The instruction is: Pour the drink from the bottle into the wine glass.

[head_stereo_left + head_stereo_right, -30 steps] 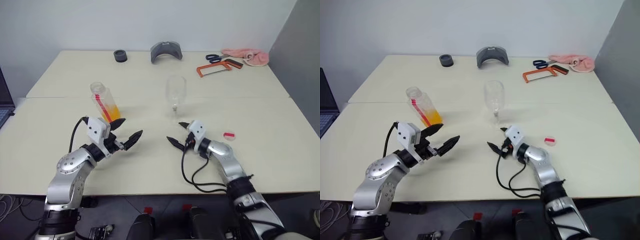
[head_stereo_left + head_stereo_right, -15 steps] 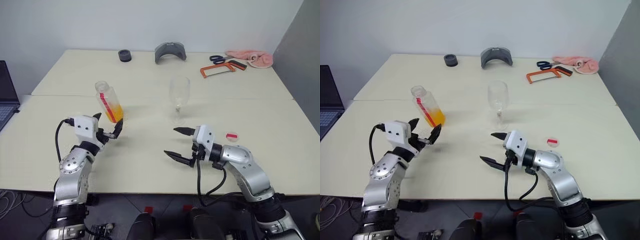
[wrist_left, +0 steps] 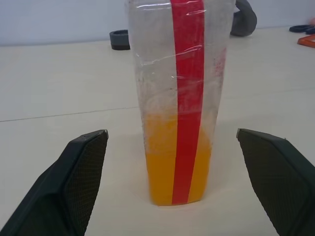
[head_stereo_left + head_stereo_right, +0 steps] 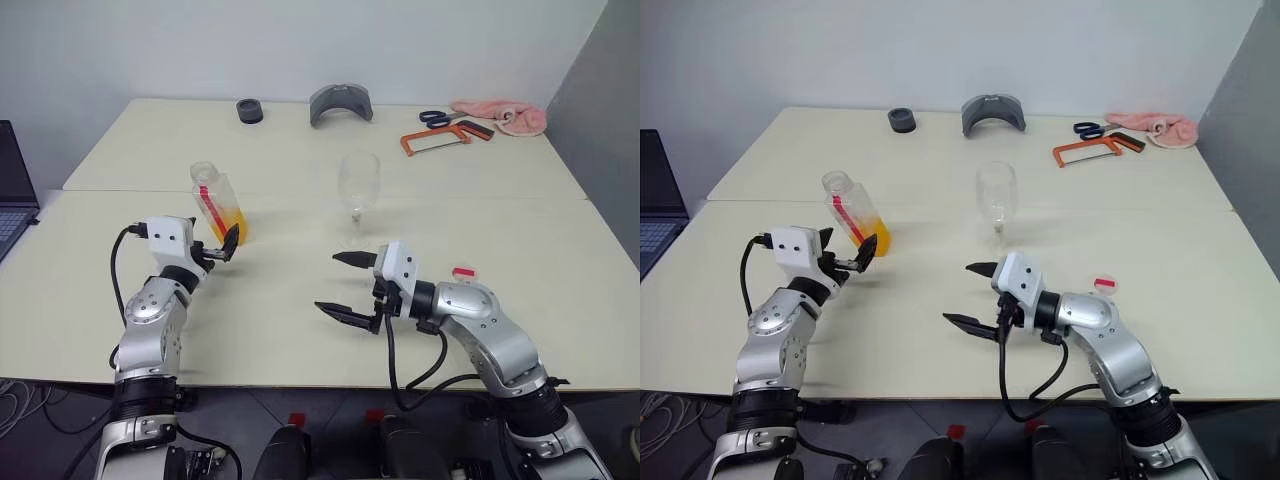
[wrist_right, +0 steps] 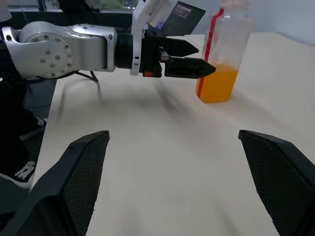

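The bottle [image 4: 216, 203] stands uncapped on the table's left half, clear with a red strip, and the orange drink [image 4: 233, 226] fills its lower part. The empty wine glass [image 4: 358, 184] stands upright at the table's middle. My left gripper [image 3: 171, 132] is open and level. Its fingertips [image 4: 231, 241] are just short of the bottle, lined up with it and well above its base. My right gripper [image 4: 327, 282] is open and holds nothing, hovering in front of the glass and pointing left toward the bottle [image 5: 221, 54].
A small red and white round piece [image 4: 462, 272] lies right of my right gripper. Along the far edge lie a black ring [image 4: 248, 110], a grey curved part [image 4: 340, 103], scissors [image 4: 432, 117], an orange hacksaw [image 4: 435, 138] and a pink cloth [image 4: 500, 113]. A laptop [image 4: 10, 190] sits off the table's left.
My left gripper has moved forward and swung round to face the bottle, its fingertips now just short of it. My right gripper has lifted off the table, drawn back and turned left.
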Controlling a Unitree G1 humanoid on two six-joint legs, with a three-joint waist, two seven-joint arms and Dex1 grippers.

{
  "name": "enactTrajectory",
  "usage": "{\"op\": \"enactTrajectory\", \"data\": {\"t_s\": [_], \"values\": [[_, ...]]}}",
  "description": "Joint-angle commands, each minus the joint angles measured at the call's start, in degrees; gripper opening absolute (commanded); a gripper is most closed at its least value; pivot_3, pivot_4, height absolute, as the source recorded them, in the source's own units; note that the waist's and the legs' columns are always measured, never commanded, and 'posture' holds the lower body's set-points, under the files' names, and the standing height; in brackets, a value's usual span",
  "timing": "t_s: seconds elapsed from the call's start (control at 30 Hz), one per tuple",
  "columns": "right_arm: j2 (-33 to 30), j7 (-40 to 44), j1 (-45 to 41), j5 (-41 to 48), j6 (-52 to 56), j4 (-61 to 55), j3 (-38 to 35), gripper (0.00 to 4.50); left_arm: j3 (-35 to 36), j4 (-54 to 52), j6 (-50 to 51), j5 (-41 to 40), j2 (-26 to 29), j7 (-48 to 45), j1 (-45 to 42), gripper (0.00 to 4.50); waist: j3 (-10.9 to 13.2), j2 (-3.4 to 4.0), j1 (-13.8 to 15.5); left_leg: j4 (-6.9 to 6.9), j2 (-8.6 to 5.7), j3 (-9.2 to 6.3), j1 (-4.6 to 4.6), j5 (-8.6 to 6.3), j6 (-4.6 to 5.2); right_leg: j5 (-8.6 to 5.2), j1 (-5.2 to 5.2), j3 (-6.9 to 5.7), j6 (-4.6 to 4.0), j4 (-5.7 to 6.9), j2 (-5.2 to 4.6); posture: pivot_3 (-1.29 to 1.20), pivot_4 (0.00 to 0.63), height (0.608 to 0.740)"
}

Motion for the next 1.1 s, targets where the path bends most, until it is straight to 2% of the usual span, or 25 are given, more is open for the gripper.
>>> {"op": "enactTrajectory", "data": {"t_s": [0.03, 0.43, 0.57, 0.77, 0.93, 1.1], "values": [[0.42, -0.39, -2.13, 0.86, 0.30, -2.00, 0.44, 4.48, 0.59, 1.85, -0.82, 0.75, 1.26, 0.22, -2.66, 4.50, 0.00, 0.00, 0.07, 0.00, 0.00, 0.00, -0.01, 0.00, 0.00, 0.00, 0.00, -0.01, 0.00, 0.00, 0.00, 0.00, 0.150, 0.740], [1.38, -1.90, -4.88, 1.89, 1.35, -1.99, 0.59, 4.48, -0.18, 14.21, -3.68, 2.51, 2.57, -1.55, -11.89, 4.50, -0.02, -0.04, 0.18, 0.02, -0.05, -0.05, -0.04, 0.00, -0.01, 0.00, -0.02, -0.05, 0.00, 0.01, 0.01, 0.00, 0.150, 0.740], [1.67, -2.38, -5.25, 1.87, 1.22, -1.69, 0.56, 4.50, -0.86, 17.88, -5.17, 2.91, 2.64, -3.14, -14.21, 3.63, -0.02, -0.04, 0.17, 0.02, -0.07, -0.04, -0.04, 0.01, -0.01, 0.00, -0.02, -0.06, 0.00, 0.00, 0.02, 0.00, 0.150, 0.740], [1.86, -3.16, -5.43, 1.18, 0.58, -1.36, 0.69, 4.50, -1.50, 21.22, -7.16, 3.37, 2.63, -4.79, -15.95, 1.78, -0.02, -0.04, 0.16, 0.01, -0.07, -0.05, -0.05, 0.01, -0.02, 0.00, -0.04, -0.06, 0.00, 0.00, 0.02, 0.00, 0.150, 0.740], [1.73, -3.99, -5.39, 0.77, -0.06, -1.58, 0.37, 4.50, -2.19, 20.18, -8.45, 3.99, 2.25, -5.27, -15.50, 1.68, -0.02, -0.04, 0.17, 0.02, -0.07, -0.06, -0.06, 0.01, -0.01, 0.00, -0.04, -0.06, 0.00, 0.01, 0.00, 0.00, 0.150, 0.740], [1.37, -6.10, -5.54, 3.56, 2.66, -4.37, -3.61, 4.50, -5.93, 12.60, -8.40, 6.78, 2.31, -6.21, -14.67, 1.68, -0.01, -0.05, 0.27, 0.05, -0.05, -0.15, -0.15, 0.01, -0.02, 0.00, -0.06, -0.10, -0.01, 0.01, -0.01, 0.00, 0.150, 0.740]]}}
